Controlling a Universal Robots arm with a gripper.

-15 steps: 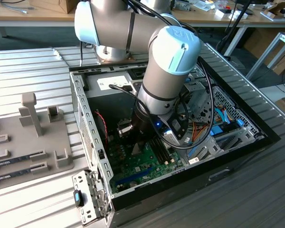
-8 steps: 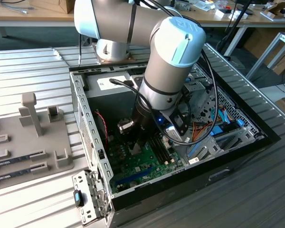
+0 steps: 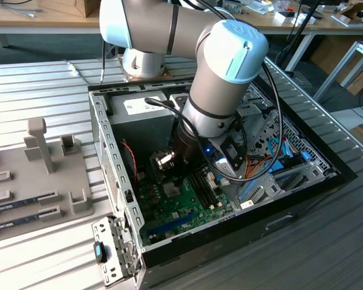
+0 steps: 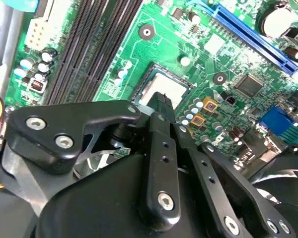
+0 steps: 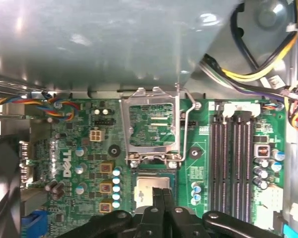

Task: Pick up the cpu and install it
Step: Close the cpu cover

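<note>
Both wrist views show closed, empty jaws over the socketed cpu (image 5: 145, 184) (image 4: 173, 89). The exterior view adds a tray (image 3: 24, 175) at nine o'clock from the case (image 3: 112, 163).

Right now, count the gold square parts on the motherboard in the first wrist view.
3 gold squares, in one row beside the cpu, along the pale capacitors. The hand may hide more.

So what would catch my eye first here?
The big grey robot arm reaching into the open computer case. In the second wrist view its gripper hangs over the silvery cpu on the green motherboard; in the first wrist view, the metal socket frame stands flipped open.
</note>
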